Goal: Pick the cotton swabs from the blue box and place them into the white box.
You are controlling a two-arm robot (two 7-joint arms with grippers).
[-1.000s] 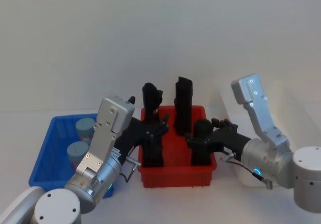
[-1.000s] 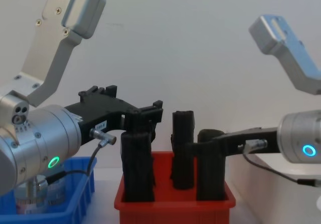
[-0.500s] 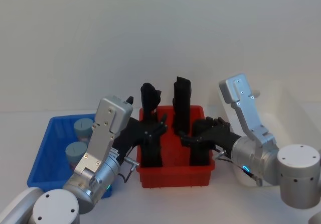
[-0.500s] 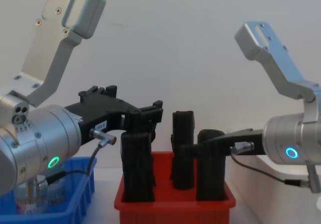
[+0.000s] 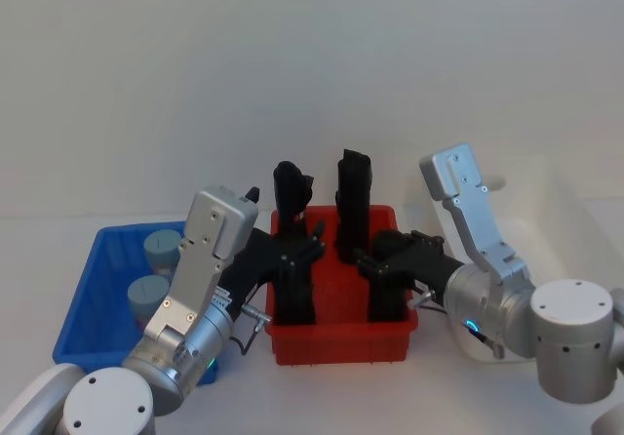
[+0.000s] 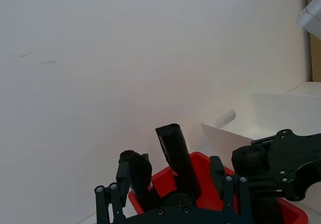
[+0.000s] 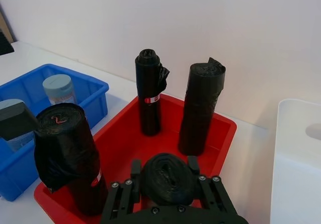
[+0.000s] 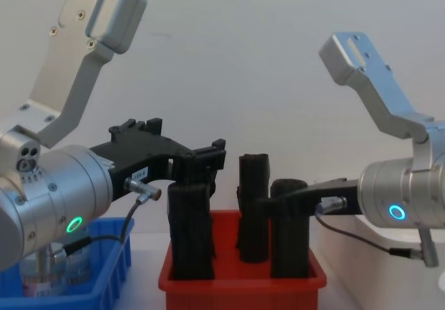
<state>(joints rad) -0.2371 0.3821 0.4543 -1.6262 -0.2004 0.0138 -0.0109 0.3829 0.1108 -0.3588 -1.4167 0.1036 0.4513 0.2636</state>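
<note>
Blue plastic sits farthest left: the blue box [image 5: 90, 289] holds both cotton swabs [image 5: 148, 294], one tub behind the other, their pale lids up. They lie well apart from either set of fingers, off to the left of the left arm's silver link and untouched.

The left gripper [image 5: 304, 247] reaches forward over the red bin [image 5: 341, 342] just beside the blue box. Its fingers [image 6: 108, 199] stand wide apart, above the top of the front left roll [image 5: 295, 294] and clasping nothing.

Two more black rolls [image 5: 355, 206] stand upright at the back of the red bin.

The right gripper [image 5: 375, 264] comes in from the right at the front right roll [image 5: 388, 298]. In the right wrist view its fingers [image 7: 123, 194] sit on both sides of that roll's top, still closing on it.

The white box [image 5: 575, 220] stands at the far right, beside the red bin, behind the right arm
</note>
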